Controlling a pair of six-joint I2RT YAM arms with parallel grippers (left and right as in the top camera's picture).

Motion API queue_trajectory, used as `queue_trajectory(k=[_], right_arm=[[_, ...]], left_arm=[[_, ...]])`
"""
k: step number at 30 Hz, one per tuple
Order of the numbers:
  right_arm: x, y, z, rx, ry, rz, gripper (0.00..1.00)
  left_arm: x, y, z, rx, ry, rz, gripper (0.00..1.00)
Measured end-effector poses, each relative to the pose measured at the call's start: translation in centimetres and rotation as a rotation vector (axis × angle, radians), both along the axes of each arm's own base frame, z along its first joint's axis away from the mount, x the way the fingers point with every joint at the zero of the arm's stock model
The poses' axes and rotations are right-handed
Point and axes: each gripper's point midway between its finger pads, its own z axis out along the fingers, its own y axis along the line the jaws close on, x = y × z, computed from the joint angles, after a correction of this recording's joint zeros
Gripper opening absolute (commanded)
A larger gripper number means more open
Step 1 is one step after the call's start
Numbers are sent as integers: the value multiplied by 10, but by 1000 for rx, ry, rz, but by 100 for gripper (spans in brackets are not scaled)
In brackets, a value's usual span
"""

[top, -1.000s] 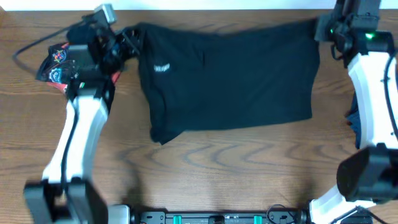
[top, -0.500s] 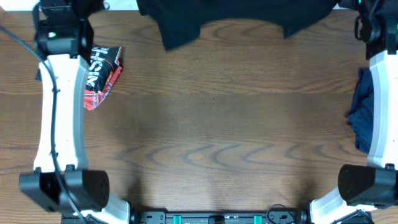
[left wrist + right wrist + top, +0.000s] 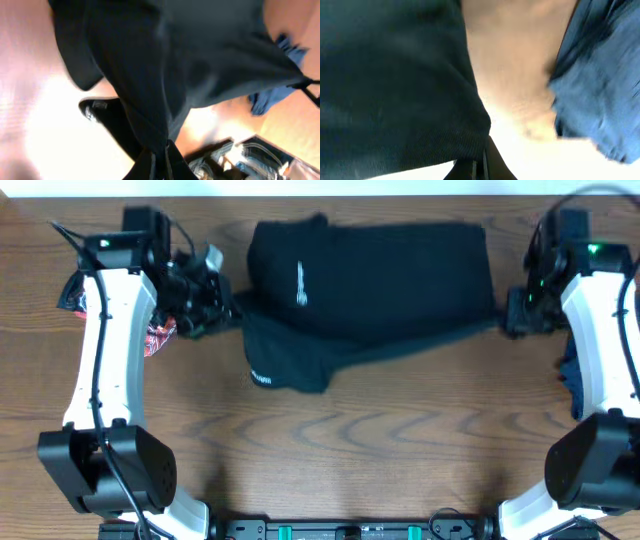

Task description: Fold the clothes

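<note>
— Left gripper (image 3: 230,307)?
— Clamped tight on the black shirt (image 3: 370,280), same as the right gripper (image 3: 505,321).
— And the shirt?
— Across the table's (image 3: 350,440) far half, partly folded over, stretched between both.

The black garment (image 3: 370,280) is matt, soft cloth; the table (image 3: 350,450) is smooth, brown, grained wood.

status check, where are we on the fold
Both shut: left gripper and right gripper each pinch an end of the black garment. Garment doubled over, lower flap slack. Off to the sides: blue cloth, red packet.
</note>
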Motion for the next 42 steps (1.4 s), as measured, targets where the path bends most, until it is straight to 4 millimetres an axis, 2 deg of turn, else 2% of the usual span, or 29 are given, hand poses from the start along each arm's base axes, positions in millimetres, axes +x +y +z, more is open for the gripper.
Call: queue_trajectory(k=[5, 12, 16, 20, 24, 27, 31, 33, 36, 42], right_arm=[[-39, -14, -30, 18, 140, -76, 1], [-77, -19, -44, 29, 277, -128, 1], [-91, -23, -43, 18, 332, -153, 1], [-92, -25, -43, 14, 335, -160, 1], [-81, -26, -46, 14, 284, -163, 1], [-56, -26, -50, 31, 182, -165, 1], [-20, -21, -52, 85, 30, -160, 1], [-9, -18, -51, 112, -11, -156, 1], [1, -13, -51, 145, -52, -148, 1], [11, -8, -49, 168, -90, -130, 1]], left_arm=[[-46, 3, -48, 24, 190, -54, 6], [-104, 2, -92, 13, 380, -119, 6], [-122, 2, -97, 8, 406, -140, 6], [-128, 2, -85, 20, 333, -149, 6], [-117, 2, -70, 39, 178, -144, 6], [-93, 2, -65, 45, 42, -119, 6], [-46, 0, -62, 28, -129, -49, 6], [-29, -1, -58, 19, -186, -16, 6], [-5, 0, -52, 9, -264, 32, 6], [17, 0, -43, -6, -335, 88, 6]])
